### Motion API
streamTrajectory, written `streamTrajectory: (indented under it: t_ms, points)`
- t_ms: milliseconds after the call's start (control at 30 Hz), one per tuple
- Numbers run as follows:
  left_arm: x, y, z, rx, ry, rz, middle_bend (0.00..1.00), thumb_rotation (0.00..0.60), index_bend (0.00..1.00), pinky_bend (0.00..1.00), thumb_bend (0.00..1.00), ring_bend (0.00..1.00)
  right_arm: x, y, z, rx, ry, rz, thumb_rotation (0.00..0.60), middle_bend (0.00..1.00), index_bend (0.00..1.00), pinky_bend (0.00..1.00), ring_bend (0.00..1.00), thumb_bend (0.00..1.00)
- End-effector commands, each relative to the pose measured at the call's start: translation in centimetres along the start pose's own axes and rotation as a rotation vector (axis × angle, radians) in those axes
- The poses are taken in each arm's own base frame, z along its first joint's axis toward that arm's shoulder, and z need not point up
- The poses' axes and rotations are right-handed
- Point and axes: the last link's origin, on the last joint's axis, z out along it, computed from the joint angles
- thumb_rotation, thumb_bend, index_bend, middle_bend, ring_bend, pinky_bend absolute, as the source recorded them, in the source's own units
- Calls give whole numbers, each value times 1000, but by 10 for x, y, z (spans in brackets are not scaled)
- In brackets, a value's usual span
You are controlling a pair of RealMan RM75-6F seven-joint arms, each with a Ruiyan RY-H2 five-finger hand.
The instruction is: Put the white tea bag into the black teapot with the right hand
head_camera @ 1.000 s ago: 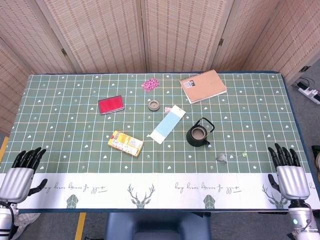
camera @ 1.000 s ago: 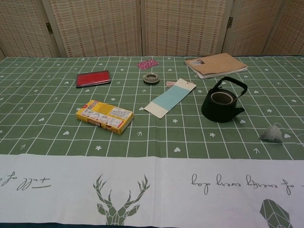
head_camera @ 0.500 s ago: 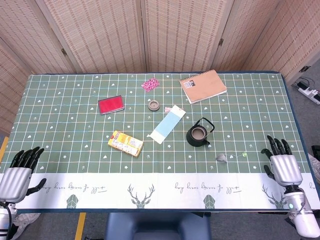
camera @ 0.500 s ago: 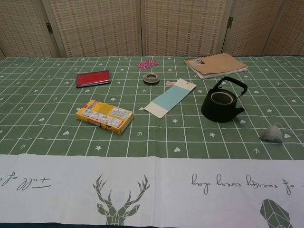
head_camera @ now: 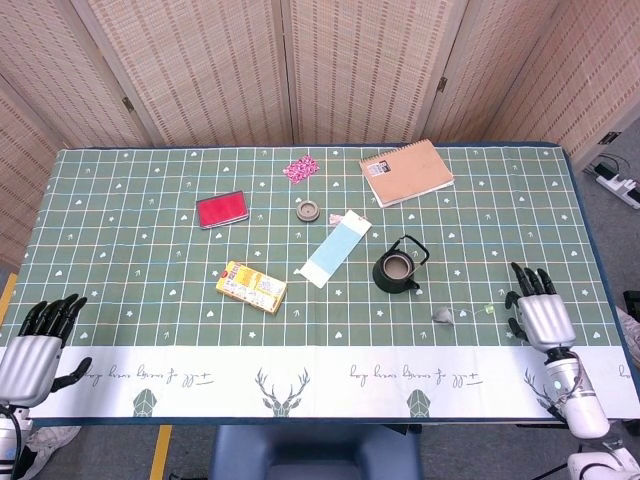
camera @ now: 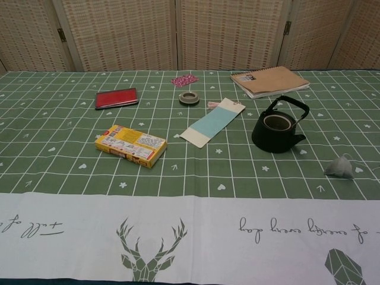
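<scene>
Your right hand [head_camera: 541,316] is hovering empty, fingers spread, at the table's [head_camera: 120,200] right edge; the white tea bag [head_camera: 443,316] is lying near the front edge, beside the black teapot [head_camera: 397,268].

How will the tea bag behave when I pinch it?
The tea bag looks small and crumpled, so probably soft, very light, and apt to squash or slide on the cloth. A thin string seems to trail from it; that may drag. The right hand is open, beside it.

Woven folding screen [head_camera: 300,60] behind table [head_camera: 120,190]; grey, perhaps carpeted floor [head_camera: 610,215].
</scene>
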Motion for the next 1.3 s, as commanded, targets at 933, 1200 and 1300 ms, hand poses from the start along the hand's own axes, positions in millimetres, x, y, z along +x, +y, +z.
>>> streamTrajectory:
  t_ms: [933, 1200, 1300]
  points:
    - [1, -3, 1, 6, 2, -4, 14, 600, 0, 62, 259, 66, -25, -16, 45, 10, -80, -3, 600, 0, 443, 0, 0, 398]
    - [0, -3, 1, 6, 0, 2, 14, 600, 0, 62, 260, 66, -26, -17, 46, 15, -79, 4, 600, 0, 443, 0, 0, 397]
    - [1, -2, 1, 4, 1, 1, 14, 600, 0, 62, 260, 66, -26, -17, 46, 19, -76, 6, 600, 0, 444, 0, 0, 397]
